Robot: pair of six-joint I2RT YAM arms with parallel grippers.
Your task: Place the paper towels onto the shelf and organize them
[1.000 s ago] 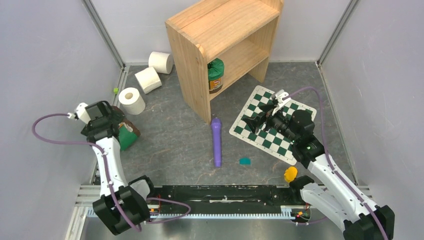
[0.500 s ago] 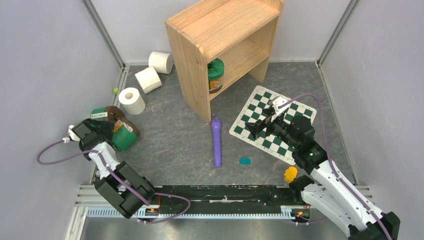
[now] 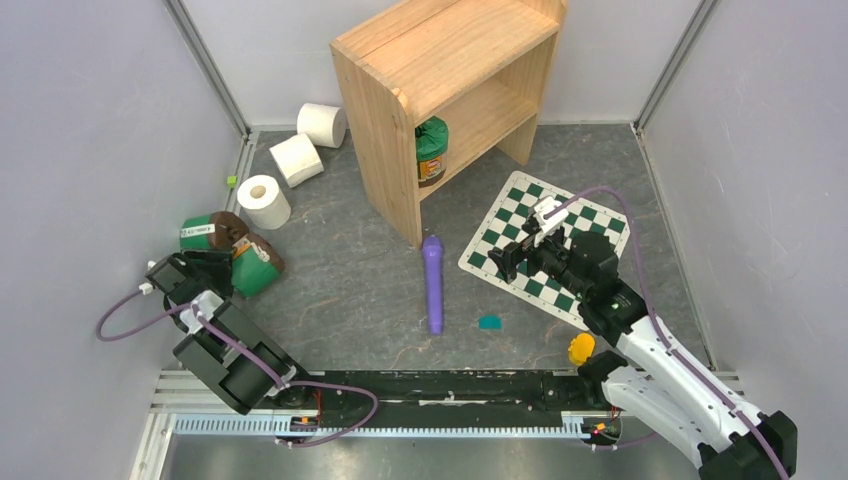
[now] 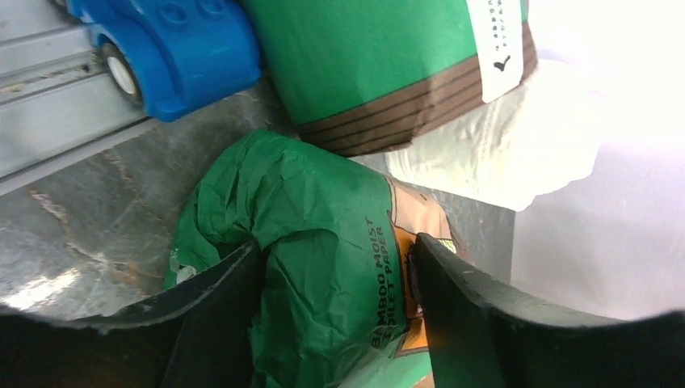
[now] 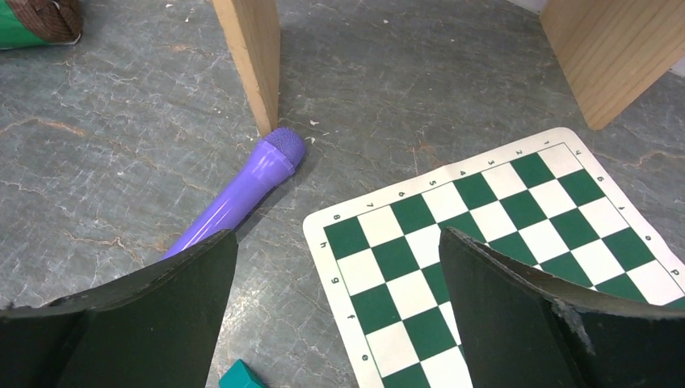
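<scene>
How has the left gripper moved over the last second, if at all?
Yes. In the top view the left gripper has moved down to a green wrapped pack.

- Green wrapped pack at centre, flanked by the left gripper.
- Another green wrapped pack at twelve o'clock.
- Blue toy car at eleven.
- White paper at two.

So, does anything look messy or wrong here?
Yes. The left gripper is clamping a crumpled green pack, not a paper towel. The three white paper towels lie scattered beside the shelf; none is on it.
</scene>
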